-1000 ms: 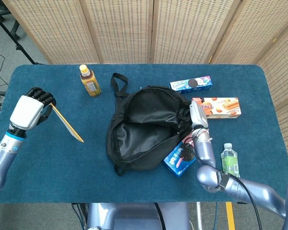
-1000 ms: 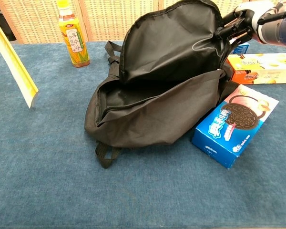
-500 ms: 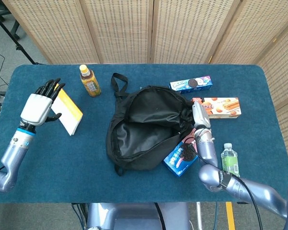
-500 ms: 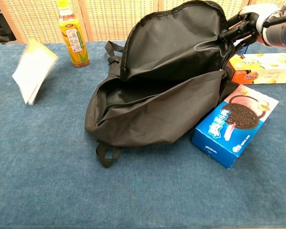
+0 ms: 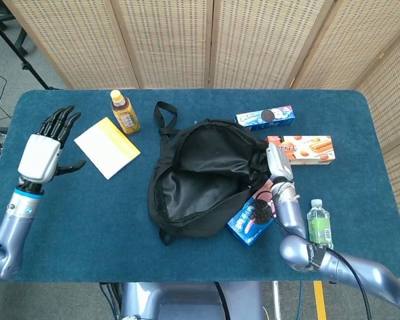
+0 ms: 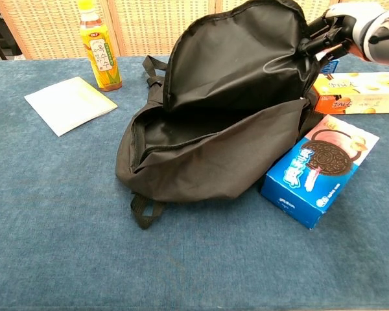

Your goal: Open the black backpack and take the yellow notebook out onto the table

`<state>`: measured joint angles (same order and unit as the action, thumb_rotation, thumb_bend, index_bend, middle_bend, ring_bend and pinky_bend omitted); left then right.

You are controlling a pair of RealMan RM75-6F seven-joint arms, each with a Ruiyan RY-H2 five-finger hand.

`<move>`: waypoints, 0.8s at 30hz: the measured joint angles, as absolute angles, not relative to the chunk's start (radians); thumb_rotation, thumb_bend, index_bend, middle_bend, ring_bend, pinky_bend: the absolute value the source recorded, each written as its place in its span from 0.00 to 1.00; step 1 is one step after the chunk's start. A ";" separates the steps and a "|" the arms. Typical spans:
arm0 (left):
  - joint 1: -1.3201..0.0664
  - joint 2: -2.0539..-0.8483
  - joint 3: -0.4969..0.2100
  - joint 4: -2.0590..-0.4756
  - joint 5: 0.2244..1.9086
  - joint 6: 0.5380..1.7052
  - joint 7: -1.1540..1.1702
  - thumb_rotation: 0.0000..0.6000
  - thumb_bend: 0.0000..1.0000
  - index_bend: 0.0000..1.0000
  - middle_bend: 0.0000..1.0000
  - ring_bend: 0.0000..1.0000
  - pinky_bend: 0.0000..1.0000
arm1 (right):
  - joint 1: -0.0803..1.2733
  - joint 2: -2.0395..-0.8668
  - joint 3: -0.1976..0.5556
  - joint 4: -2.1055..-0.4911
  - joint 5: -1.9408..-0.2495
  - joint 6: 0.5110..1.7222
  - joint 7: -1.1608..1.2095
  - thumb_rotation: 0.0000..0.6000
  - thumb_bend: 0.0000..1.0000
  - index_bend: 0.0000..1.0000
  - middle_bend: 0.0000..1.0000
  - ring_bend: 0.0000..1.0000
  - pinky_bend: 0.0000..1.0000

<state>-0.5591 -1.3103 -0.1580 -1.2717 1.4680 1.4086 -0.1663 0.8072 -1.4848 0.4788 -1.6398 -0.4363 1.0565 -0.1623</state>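
The black backpack [image 5: 200,177] [image 6: 220,123] lies in the middle of the table with its flap lifted and its mouth wide. My right hand [image 5: 275,159] [image 6: 340,26] grips the flap's upper right edge and holds it up. The yellow notebook [image 5: 107,147] [image 6: 70,105] lies flat on the blue table to the left of the bag. My left hand [image 5: 43,150] hovers to the left of the notebook, fingers spread, holding nothing; the chest view does not show it.
A tea bottle [image 5: 124,112] [image 6: 100,46] stands just behind the notebook. A blue cookie box [image 5: 250,220] [image 6: 320,170] leans on the bag's right side. Two more snack boxes [image 5: 300,148] [image 5: 265,117] and a green bottle [image 5: 318,222] sit at the right.
My left hand has let go of the notebook, which dropped from upright to flat on the table. The hand opened and rose a little. The right hand stayed on the flap.
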 measured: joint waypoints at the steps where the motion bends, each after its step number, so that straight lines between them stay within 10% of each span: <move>1: -0.540 -1.301 -0.152 -1.298 1.468 1.425 -0.156 1.00 0.05 0.00 0.00 0.00 0.16 | 0.798 -1.474 0.472 -1.652 -0.464 1.036 -0.150 1.00 0.00 0.30 0.12 0.03 0.24; 5: -0.475 -1.272 -0.130 -1.376 1.463 1.466 -0.113 1.00 0.05 0.00 0.00 0.00 0.16 | 0.761 -1.420 0.440 -1.689 -0.600 0.924 -0.096 1.00 0.00 0.13 0.00 0.00 0.13; 14: -0.356 -1.235 -0.091 -1.492 1.421 1.529 -0.066 1.00 0.08 0.00 0.00 0.00 0.15 | 0.664 -1.316 0.364 -1.731 -1.117 0.848 0.039 1.00 0.00 0.11 0.00 0.00 0.10; 24: -0.238 -1.206 -0.069 -1.510 1.404 1.609 -0.105 1.00 0.09 0.00 0.00 0.00 0.15 | 0.540 -1.217 0.246 -1.529 -1.737 1.206 0.152 1.00 0.00 0.11 0.00 0.00 0.10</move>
<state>-0.2378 -1.2065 -0.0692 -1.5105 1.4036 1.6090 -0.1054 0.5400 -1.2165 0.2463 -1.5287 -1.7367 1.2060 0.1520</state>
